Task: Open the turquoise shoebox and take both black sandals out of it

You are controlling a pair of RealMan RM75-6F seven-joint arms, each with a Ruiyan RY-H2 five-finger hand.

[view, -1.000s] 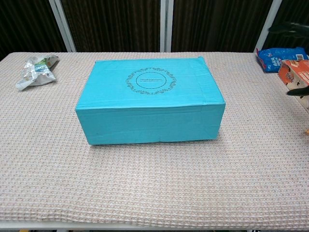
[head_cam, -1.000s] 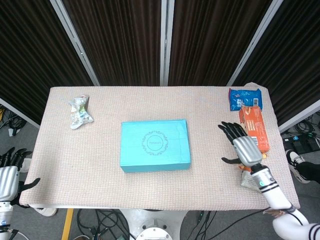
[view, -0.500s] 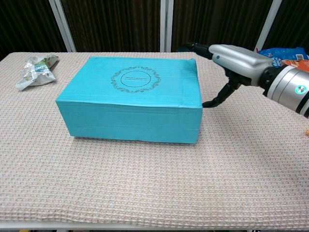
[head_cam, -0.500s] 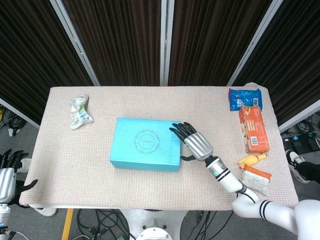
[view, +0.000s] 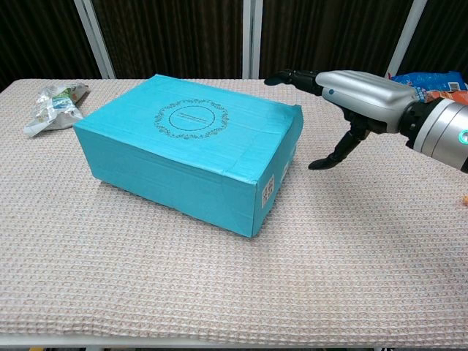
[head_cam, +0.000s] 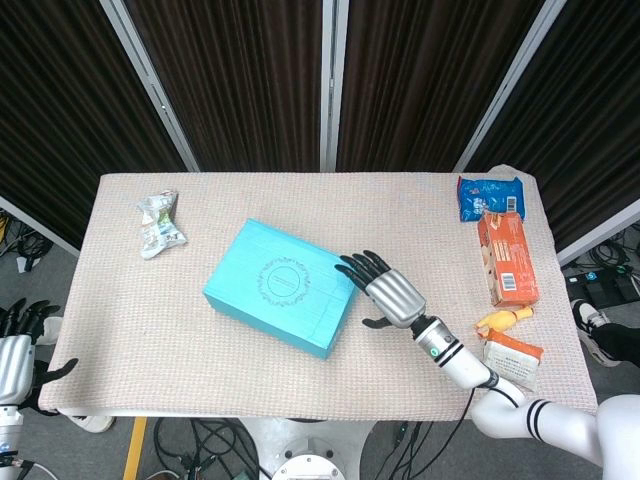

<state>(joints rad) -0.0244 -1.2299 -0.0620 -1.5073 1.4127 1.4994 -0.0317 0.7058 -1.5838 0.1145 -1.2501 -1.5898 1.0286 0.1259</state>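
Turquoise box: my turquoise cardboard shoebox (head_cam: 279,300) with the round ornamental print on its lid sits near the middle of the worktop (head_cam: 120,300), turned at an angle to the worktop's edges, lid on and closed.
Sandals: none showing; the lid hides whatever is inside.
Right hand: my right hand (head_cam: 385,291) is beside the box's right end, palm down, its fingers (view: 292,76) spread and stretched toward the box's far right corner, thumb hanging below. It holds nothing. From the chest view the fingertips look just beside or on that corner; I cannot tell whether they touch.
Left hand: my left hand (head_cam: 18,345) is off the worktop's near left corner, above the level of its top, fingers apart and holding nothing.
Far left: a crumpled silver and green snack wrapper (head_cam: 159,224) lies near the far left corner.
Right edge: a blue snack bag (head_cam: 490,196) lies at the far right corner, an orange biscuit box (head_cam: 507,257) just in front of it along the right edge, then a small yellow-orange item (head_cam: 499,321) and a white and orange packet (head_cam: 514,359) towards the near right corner.
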